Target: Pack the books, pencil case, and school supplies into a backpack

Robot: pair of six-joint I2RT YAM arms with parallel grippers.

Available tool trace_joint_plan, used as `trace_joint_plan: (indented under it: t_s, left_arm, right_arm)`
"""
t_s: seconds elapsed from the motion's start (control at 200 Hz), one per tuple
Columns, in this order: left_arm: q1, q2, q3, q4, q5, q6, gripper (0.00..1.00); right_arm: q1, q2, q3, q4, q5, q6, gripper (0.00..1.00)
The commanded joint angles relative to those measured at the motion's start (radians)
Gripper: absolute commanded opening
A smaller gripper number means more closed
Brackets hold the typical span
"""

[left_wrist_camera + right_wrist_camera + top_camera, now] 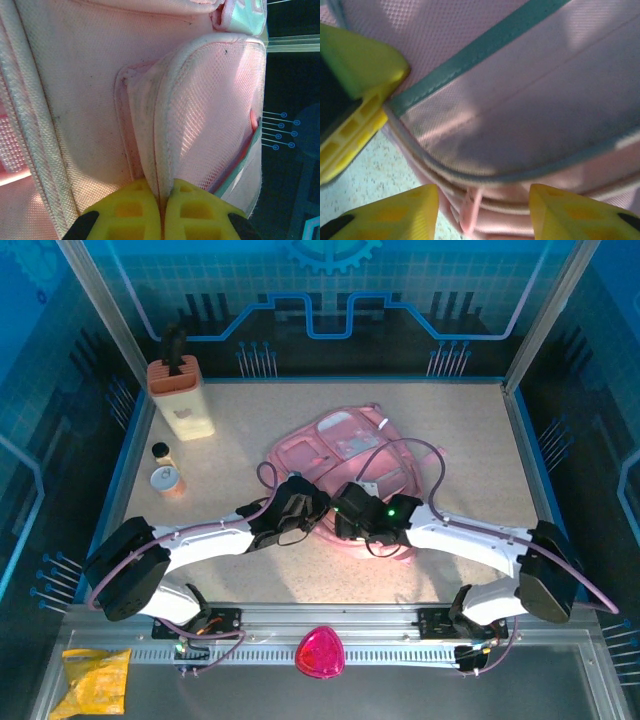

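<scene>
The pink backpack (pixel 350 440) lies flat in the middle of the table (pixel 470 430). The left gripper (pixel 303 502) and the right gripper (pixel 348 508) sit close together at its near side. A tall beige box (pixel 182 400) stands by the far left corner, and two small jars (pixel 165 478) sit near the left edge.

No words or numbers can be read anywhere, not on the pink backpack (pixel 345 445), nor on the tall beige box (pixel 182 405) at ten o'clock.
</scene>
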Motion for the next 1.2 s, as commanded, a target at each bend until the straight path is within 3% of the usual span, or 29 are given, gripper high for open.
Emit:
trace_joint_plan:
  t_s: [0.0, 0.085, 0.29, 0.48, 0.615, 0.76, 0.9, 1.026, 1.096, 1.196]
  left_arm:
    - [-0.012, -0.027, 0.039, 0.029, -0.012, 0.012, 0.0]
    - [-0.012, -0.028, 0.037, 0.039, -0.011, 0.011, 0.0]
    - [-0.012, -0.026, 0.041, 0.034, -0.011, 0.016, 0.0]
    - [-0.011, -0.039, 0.044, 0.009, -0.024, 0.028, 0.0]
    - [-0.009, -0.058, 0.042, -0.019, -0.036, 0.048, 0.0]
    - [0.014, -0.111, 0.048, -0.157, -0.038, 0.108, 0.0]
    - [0.084, -0.174, 0.002, -0.221, 0.016, 0.169, 0.0]
    - [0.209, -0.187, 0.003, -0.303, 0.101, 0.279, 0.0]
    - [0.302, -0.189, -0.001, -0.29, 0.192, 0.352, 0.0]
    - [0.417, -0.17, 0.041, -0.326, 0.267, 0.465, 0.0]
  right_arm:
    - [0.01, 0.038, 0.025, 0.043, 0.062, 0.054, 0.49]
    - [0.01, 0.068, 0.025, 0.019, 0.086, 0.074, 0.42]
    - [0.009, 0.062, -0.033, 0.172, 0.055, 0.011, 0.25]
    - [-0.006, 0.046, -0.048, 0.121, 0.072, 0.004, 0.07]
    - [-0.008, 0.008, -0.071, 0.049, 0.135, -0.015, 0.0]
    - [-0.061, -0.059, -0.123, -0.048, 0.18, -0.059, 0.0]
    - [-0.168, -0.155, -0.204, -0.075, 0.187, -0.155, 0.0]
    - [-0.263, -0.227, -0.257, -0.047, 0.128, -0.24, 0.0]
    - [-0.25, -0.239, -0.255, -0.034, 0.097, -0.271, 0.0]
    - [-0.152, -0.213, -0.234, 0.024, 0.075, -0.291, 0.0]
